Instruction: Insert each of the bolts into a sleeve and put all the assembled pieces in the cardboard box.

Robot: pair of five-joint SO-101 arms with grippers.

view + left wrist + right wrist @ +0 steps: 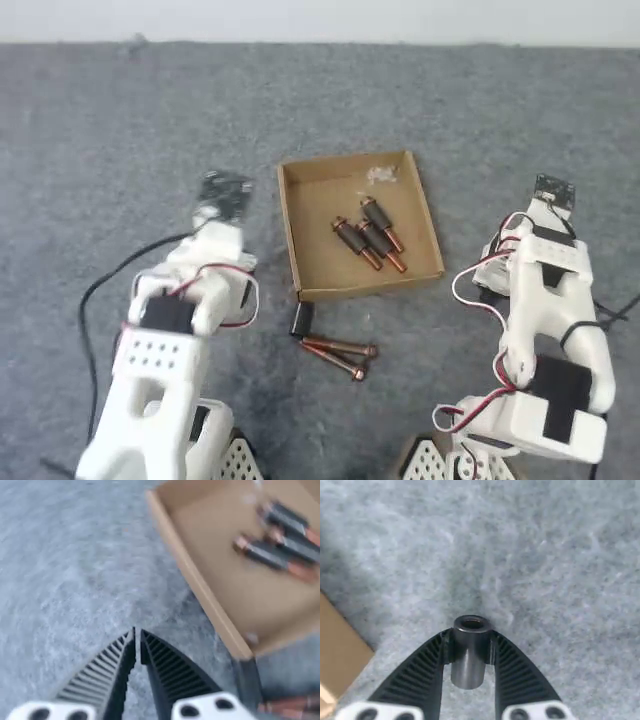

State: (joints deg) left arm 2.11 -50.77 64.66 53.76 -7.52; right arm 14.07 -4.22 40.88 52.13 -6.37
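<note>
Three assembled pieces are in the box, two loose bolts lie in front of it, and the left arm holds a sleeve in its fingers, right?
No: the right gripper holds the sleeve, as the right wrist view shows; the left gripper is shut, empty. The three assembled pieces in the cardboard box and two bolts in front are correct.

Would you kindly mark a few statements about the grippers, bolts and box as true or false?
1. The right gripper is clamped on a black sleeve. True.
2. The cardboard box is empty. False: three assembled pieces lie in it.
3. Two bare bolts lie on the table outside the box. True.
4. The left gripper holds a bolt. False: it is shut on nothing.
5. The loose sleeve lies inside the box. False: it lies on the table by the box's near corner, beside the bolts.
</note>
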